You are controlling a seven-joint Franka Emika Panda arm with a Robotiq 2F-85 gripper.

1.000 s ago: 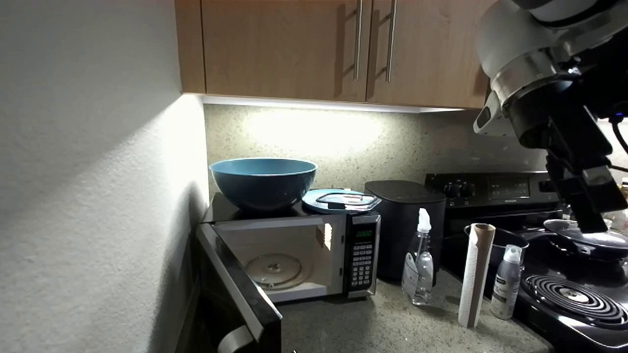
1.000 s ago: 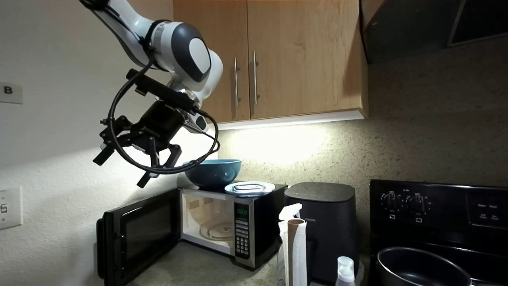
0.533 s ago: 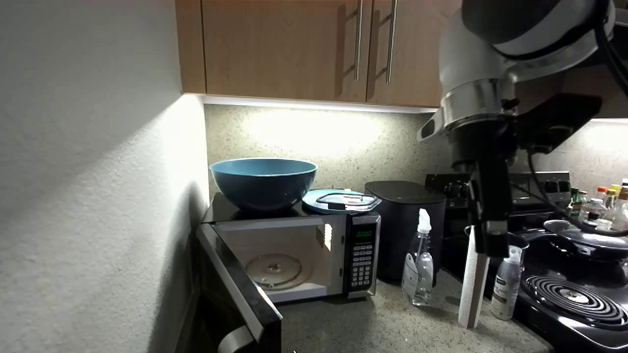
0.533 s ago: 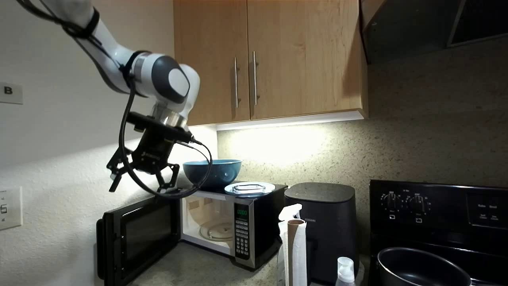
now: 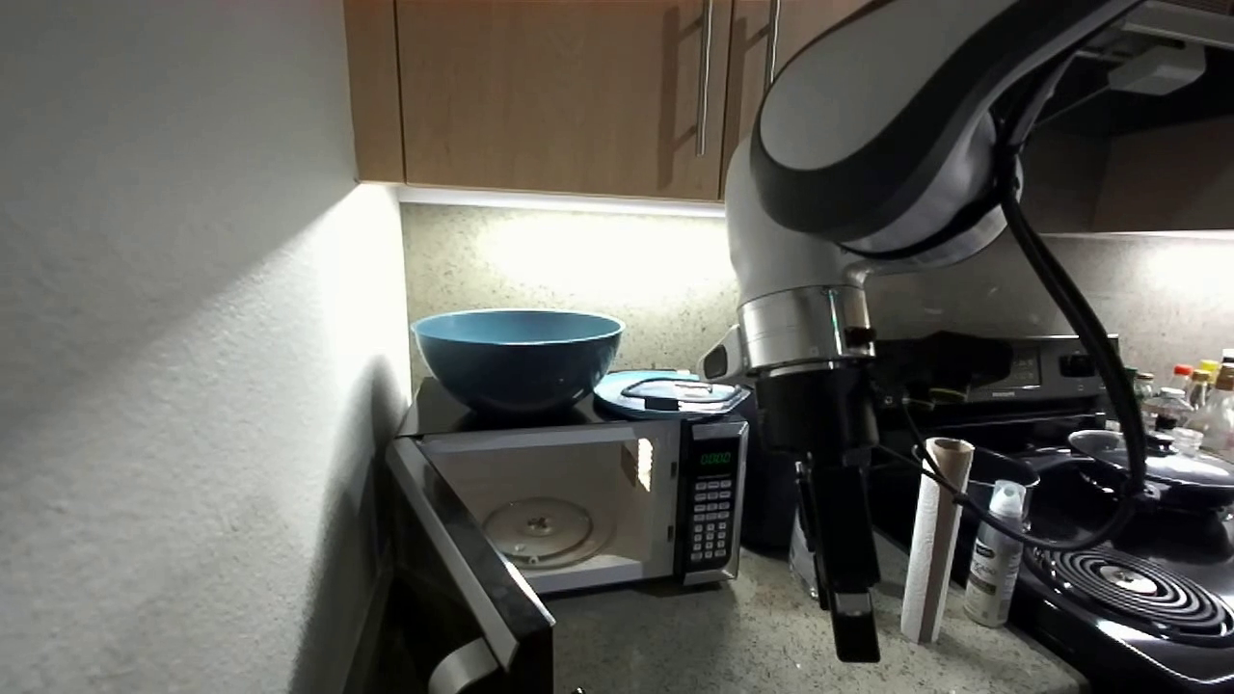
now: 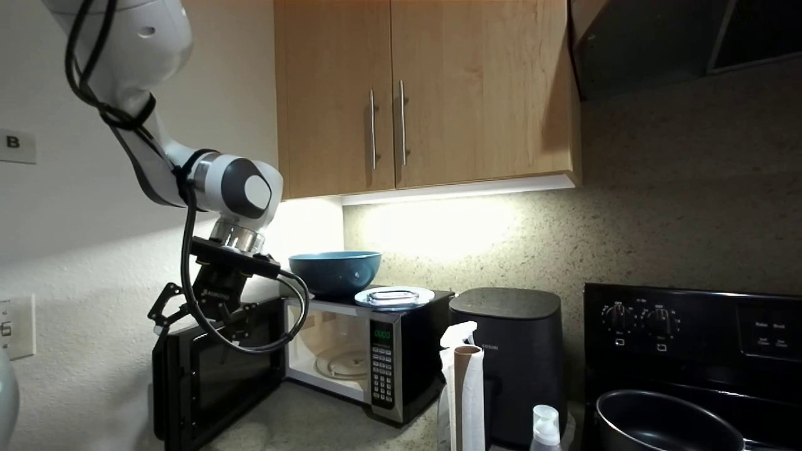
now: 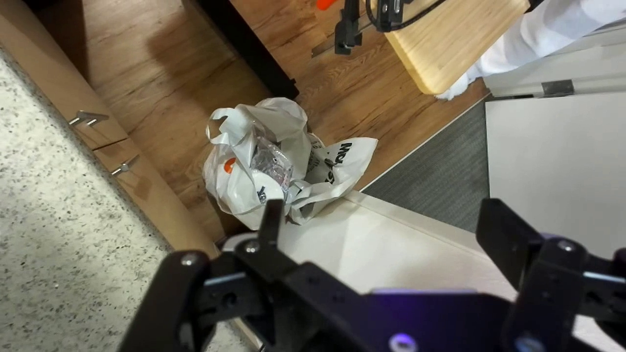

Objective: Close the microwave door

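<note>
The microwave (image 5: 713, 569) has its door wide open in both exterior views; its side shows too (image 6: 426, 357). The microwave door (image 5: 461, 549) swings out toward the wall at left, with its inner side and dark window visible (image 6: 235, 369). My gripper (image 6: 195, 346) is open, pointing down, and overlaps the top of the door's free end in that view. In an exterior view, the gripper (image 5: 856, 631) hangs right of the door, with a gap between them, low before the spray bottle. The wrist view shows the open, empty gripper (image 7: 383, 208); the door is out of view there.
A blue bowl (image 5: 521, 361) and a blue lid (image 5: 665, 393) sit on the microwave. A black air fryer (image 6: 506, 369), a paper roll (image 5: 930, 549) and a spray can (image 5: 995, 559) stand to the right, near the stove. The wall (image 5: 193, 386) is close behind the door.
The arm and gripper have moved down, and leftward toward the microwave front in an exterior view. The gripper has turned to point more downward and stays open. The door has not moved.
</note>
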